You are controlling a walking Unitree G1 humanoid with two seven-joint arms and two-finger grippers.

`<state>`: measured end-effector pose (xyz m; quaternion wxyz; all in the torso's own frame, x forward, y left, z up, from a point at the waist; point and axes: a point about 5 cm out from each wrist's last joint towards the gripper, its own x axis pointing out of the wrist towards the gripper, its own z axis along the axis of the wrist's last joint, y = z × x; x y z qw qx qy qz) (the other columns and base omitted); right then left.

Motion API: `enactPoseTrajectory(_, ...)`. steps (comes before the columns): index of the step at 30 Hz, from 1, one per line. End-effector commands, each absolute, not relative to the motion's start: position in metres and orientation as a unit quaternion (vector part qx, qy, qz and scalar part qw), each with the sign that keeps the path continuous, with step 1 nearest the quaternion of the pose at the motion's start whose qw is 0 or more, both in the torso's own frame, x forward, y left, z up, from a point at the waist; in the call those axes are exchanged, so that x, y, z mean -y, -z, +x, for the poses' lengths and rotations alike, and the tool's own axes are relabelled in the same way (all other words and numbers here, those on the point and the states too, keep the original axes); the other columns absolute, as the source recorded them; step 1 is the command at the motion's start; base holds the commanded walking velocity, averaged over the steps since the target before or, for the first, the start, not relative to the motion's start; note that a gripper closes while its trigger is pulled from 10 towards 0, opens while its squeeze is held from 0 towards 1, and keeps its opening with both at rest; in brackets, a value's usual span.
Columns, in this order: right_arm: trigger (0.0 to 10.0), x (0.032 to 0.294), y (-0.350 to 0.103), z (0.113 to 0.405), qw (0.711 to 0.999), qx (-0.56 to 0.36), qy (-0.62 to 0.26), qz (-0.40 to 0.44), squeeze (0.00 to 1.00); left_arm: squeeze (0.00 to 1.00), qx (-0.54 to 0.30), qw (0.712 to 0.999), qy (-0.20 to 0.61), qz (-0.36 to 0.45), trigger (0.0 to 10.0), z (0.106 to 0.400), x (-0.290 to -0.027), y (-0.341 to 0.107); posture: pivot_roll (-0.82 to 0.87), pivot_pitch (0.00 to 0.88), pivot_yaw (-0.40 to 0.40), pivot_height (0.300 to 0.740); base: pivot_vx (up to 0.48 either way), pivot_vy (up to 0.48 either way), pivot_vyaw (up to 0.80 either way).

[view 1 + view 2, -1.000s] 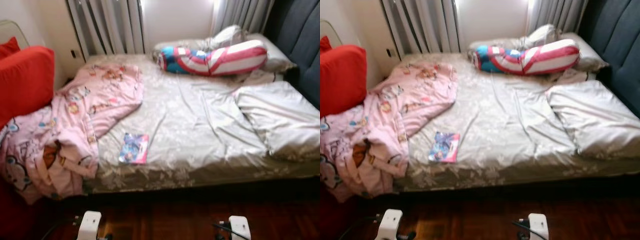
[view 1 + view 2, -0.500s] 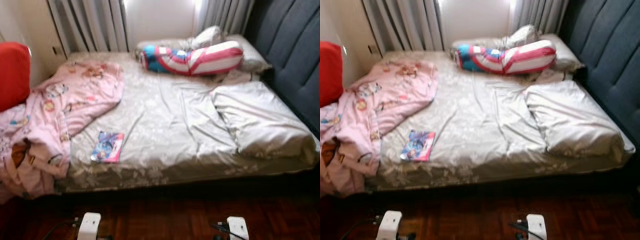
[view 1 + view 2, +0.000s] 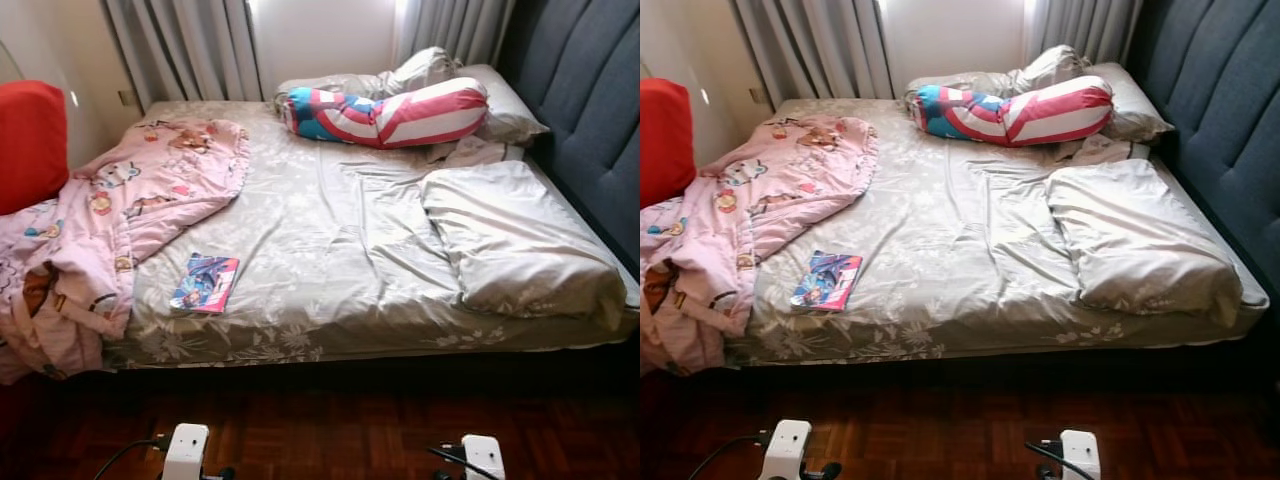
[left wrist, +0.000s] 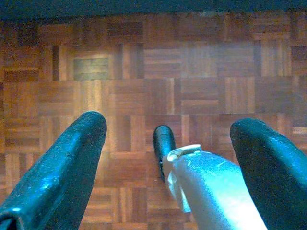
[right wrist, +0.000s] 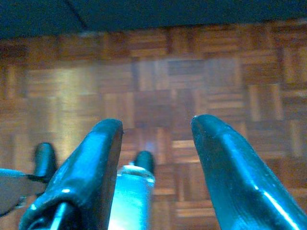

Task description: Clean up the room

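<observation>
The left gripper hangs low over the floor, its two rounded, glossy black fingers spread wide apart with nothing between them. The right gripper hangs the same way, fingers parted and holding nothing. Beneath both lies a parquet floor of small reddish-brown wood blocks laid in a basket-weave pattern, polished enough to catch the light.

Ahead stands a low, wide bed. Its sheet is a smooth beige fabric with a pale floral print, creased in long folds across the middle. A thin, flat picture book with a glossy, colourful cover lies near the front edge of the mattress on the robot's left, just beside a soft pink blanket printed with cartoon figures. The blanket is crumpled and spills off the left side of the bed towards the floor. A beige pillow, lying flat, sits on the right half of the bed, reaching close to the front corner. At the far end rests a long bolster in red and white stripes with a blue end, in front of beige pillows.

A padded dark blue headboard runs along the right side. Grey pleated curtains hang at the back. A red cushion stands at the left. A band of open floor runs along the front edge of the bed.
</observation>
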<state>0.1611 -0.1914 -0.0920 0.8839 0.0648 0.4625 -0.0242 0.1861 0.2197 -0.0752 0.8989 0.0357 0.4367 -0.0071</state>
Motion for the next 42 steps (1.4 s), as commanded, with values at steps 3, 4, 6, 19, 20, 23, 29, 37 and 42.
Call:
enactPoseTrajectory(3,10.0,0.1949,0.0916,0.1604,0.885,-0.459,0.029,0.073,0.00,0.00,-0.444,0.895,0.005,0.032,10.0,0.1832,-0.2219,0.0764,-0.05,0.000,-0.011,0.740,0.000,0.000,0.00)
enactPoseTrajectory(4,10.0,0.1947,0.0916,0.1603,0.885,-0.459,0.029,0.074,0.00,0.00,-0.445,0.895,0.006,0.033,10.0,0.1831,-0.2219,0.0764,-0.06,0.000,-0.007,0.740,0.000,0.000,0.00)
enactPoseTrajectory(6,10.0,0.1949,0.0914,0.1606,0.886,-0.459,0.024,0.070,0.00,0.00,-0.446,0.894,0.009,0.035,10.0,0.1830,-0.2216,0.0766,-0.06,0.000,-0.007,0.740,0.000,0.000,0.00)
enactPoseTrajectory(19,10.0,0.2000,0.0921,0.1599,0.878,-0.475,0.041,0.039,0.00,0.00,-0.444,0.895,0.009,0.034,10.0,0.1854,-0.2206,0.0757,-0.05,0.000,-0.011,0.740,0.235,0.000,0.00)
enactPoseTrajectory(20,10.0,0.2006,0.0925,0.1589,0.877,-0.473,0.058,0.057,0.00,0.00,-0.444,0.895,0.009,0.034,10.0,0.1856,-0.2201,0.0757,-0.04,0.000,-0.011,0.740,0.300,0.000,0.00)
enactPoseTrajectory(23,10.0,0.2003,0.0921,0.1597,0.878,-0.475,0.044,0.052,0.00,0.00,-0.444,0.895,0.011,0.034,10.0,0.1859,-0.2196,0.0757,-0.04,0.000,-0.010,0.740,0.303,0.000,0.00)
enactPoseTrajectory(29,10.0,0.2010,0.0918,0.1602,0.878,-0.475,0.042,0.043,0.00,0.00,-0.444,0.895,0.012,0.033,10.0,0.1862,-0.2195,0.0755,-0.05,0.000,-0.011,0.740,0.306,0.000,0.00)
enactPoseTrajectory(37,10.0,0.1999,0.0917,0.1608,0.878,-0.475,0.035,0.043,0.00,0.00,-0.444,0.895,0.013,0.033,10.0,0.1862,-0.2197,0.0755,-0.05,0.000,-0.008,0.740,0.309,0.000,0.00)
enactPoseTrajectory(42,10.0,0.1995,0.0917,0.1611,0.878,-0.476,0.032,0.040,0.00,0.00,-0.444,0.895,0.013,0.034,10.0,0.1864,-0.2202,0.0753,-0.05,0.000,-0.009,0.740,0.310,0.000,0.00)
